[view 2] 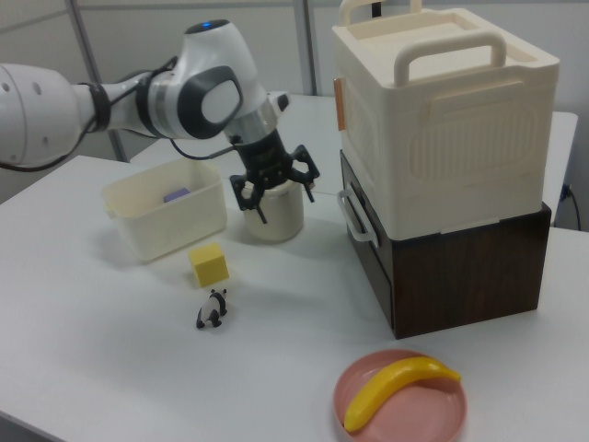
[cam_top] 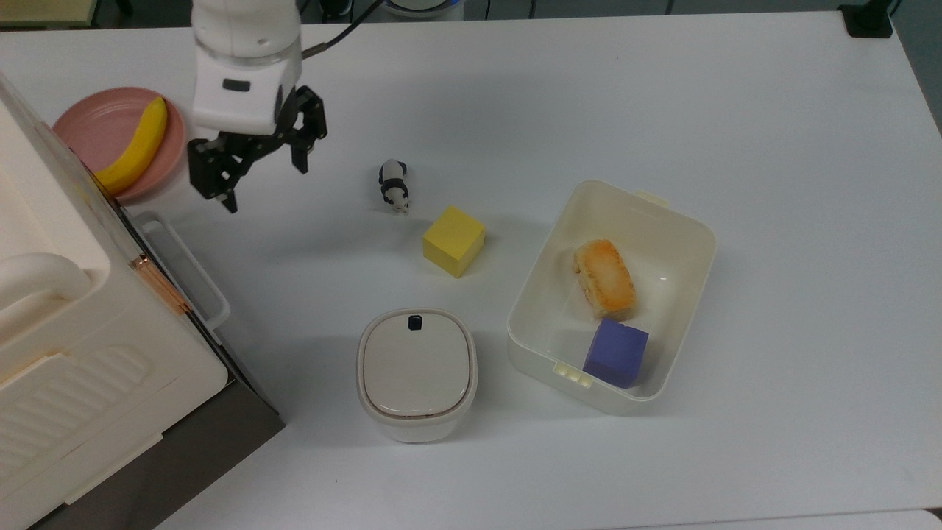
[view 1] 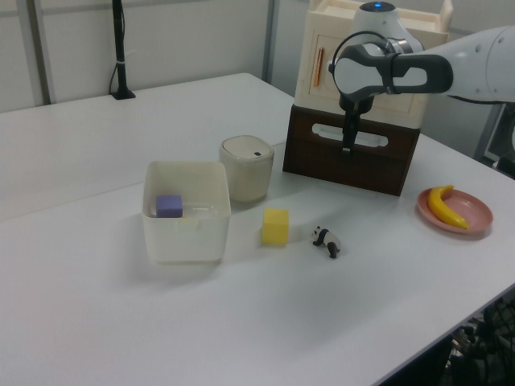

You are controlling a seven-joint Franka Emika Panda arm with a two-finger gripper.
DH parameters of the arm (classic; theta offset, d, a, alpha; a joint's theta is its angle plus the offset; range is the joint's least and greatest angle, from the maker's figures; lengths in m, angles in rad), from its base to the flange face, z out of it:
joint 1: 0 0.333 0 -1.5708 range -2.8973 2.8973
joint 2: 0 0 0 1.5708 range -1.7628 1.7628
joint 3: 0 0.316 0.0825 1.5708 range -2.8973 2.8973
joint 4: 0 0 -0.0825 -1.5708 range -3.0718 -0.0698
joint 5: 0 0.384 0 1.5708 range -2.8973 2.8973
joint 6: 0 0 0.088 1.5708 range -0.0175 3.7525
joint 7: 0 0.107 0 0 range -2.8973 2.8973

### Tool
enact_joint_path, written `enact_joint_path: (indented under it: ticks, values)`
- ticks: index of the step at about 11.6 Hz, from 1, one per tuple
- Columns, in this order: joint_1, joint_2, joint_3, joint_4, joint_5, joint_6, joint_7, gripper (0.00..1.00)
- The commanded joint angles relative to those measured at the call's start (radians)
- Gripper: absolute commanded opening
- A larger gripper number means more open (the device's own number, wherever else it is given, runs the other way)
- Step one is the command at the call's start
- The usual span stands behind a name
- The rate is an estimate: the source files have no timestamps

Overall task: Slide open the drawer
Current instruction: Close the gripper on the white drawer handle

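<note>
The white table [cam_top: 662,96] is a broad, smooth matt slab. On it, at the top view's left edge, stands the cream cabinet [view 2: 442,120], a boxy moulded-plastic unit with a ribbed side panel, arched carry handles on top and a dark wood-grain base. The drawer [view 2: 366,241] sits in that dark base with its brown front flush and closed; its white loop handle [cam_top: 185,269] is a thin rounded bar standing off the panel, in the top view just below and left of my fingers.

My arm [view 1: 475,56] is glossy white with dark joints. My gripper [cam_top: 266,180] hangs over bare table between the pink plate and the panda figure, near the handle's upper end but apart from it; its two black fingers [cam_top: 213,180] are spread wide with nothing between them. In the right view the gripper [view 2: 273,196] points down in front of the lidded pot.

The cream open bin [cam_top: 666,221] is a rounded rectangular plastic tub with thin walls. Inside lie a golden-crusted bread roll [cam_top: 605,278] and a matt purple cube [cam_top: 617,352], which sits against the bin's near wall. The lidded pot [cam_top: 416,372] is a squat rounded-square canister with a flat lid and a small black tab. The pink plate [cam_top: 88,129] is round and shallow and carries a smooth yellow banana [cam_top: 136,147]. The yellow block [cam_top: 453,240] is a sharp-edged cube, and just beside it stands the tiny black-and-white panda figure [cam_top: 394,185]
</note>
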Motion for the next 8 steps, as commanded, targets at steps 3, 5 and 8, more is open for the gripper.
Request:
enact_joint_path:
  ticks: [3, 5, 8]
  values:
    - [-0.027, 0.071, -0.016, 0.034, -0.014, 0.126, -0.016, 1.00]
    - [-0.026, 0.097, -0.036, 0.034, -0.012, 0.186, -0.012, 1.00]
    - [-0.024, 0.114, -0.047, 0.034, -0.014, 0.218, -0.015, 1.00]
